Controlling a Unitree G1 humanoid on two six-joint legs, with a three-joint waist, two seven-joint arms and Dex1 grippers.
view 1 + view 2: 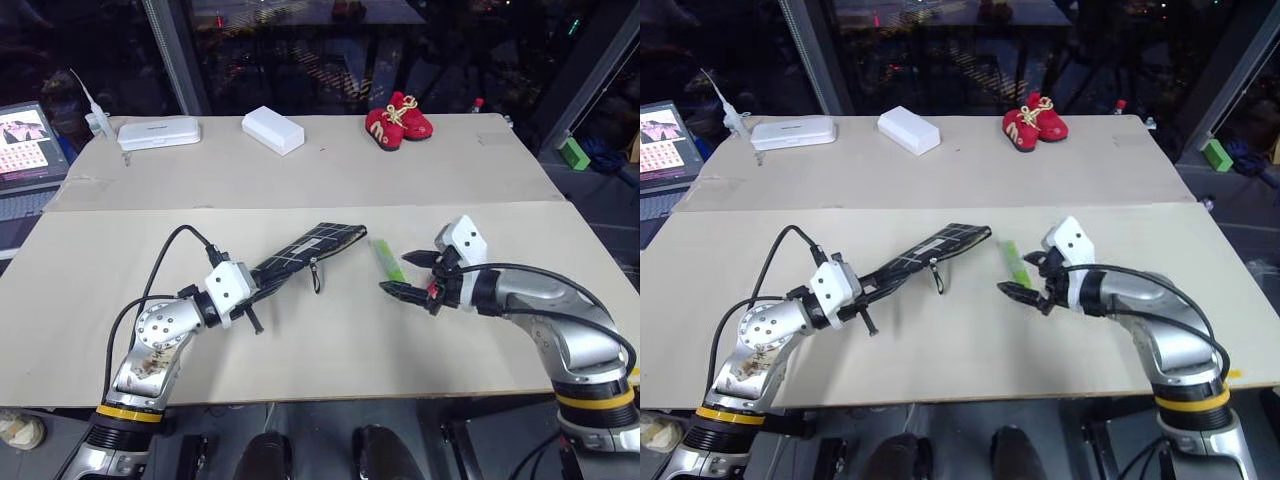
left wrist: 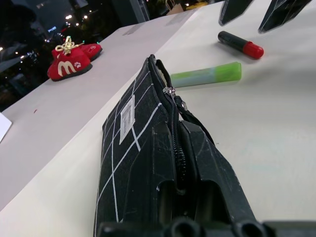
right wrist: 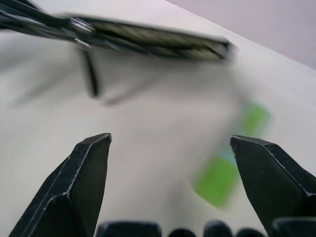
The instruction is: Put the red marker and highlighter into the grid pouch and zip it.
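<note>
My left gripper (image 1: 262, 283) is shut on the near end of the grid pouch (image 1: 318, 245), a black pouch with white grid lines held on edge with its zipper side up and its far end pointing toward the table's middle. The pull cord (image 1: 315, 275) hangs from the zipper. Just past the pouch's far end, the light-green highlighter (image 1: 387, 261) lies flat on the table. My right gripper (image 1: 395, 273) hovers over it, open and holding nothing. The red marker (image 2: 242, 44) lies beyond the highlighter, under the right gripper's fingers (image 2: 232, 10).
At the far side of the table are red baby shoes (image 1: 398, 120) and two white boxes (image 1: 272, 128) (image 1: 158, 132). A laptop (image 1: 25, 145) sits off the far left corner, and a green block (image 1: 574, 152) lies off the right edge.
</note>
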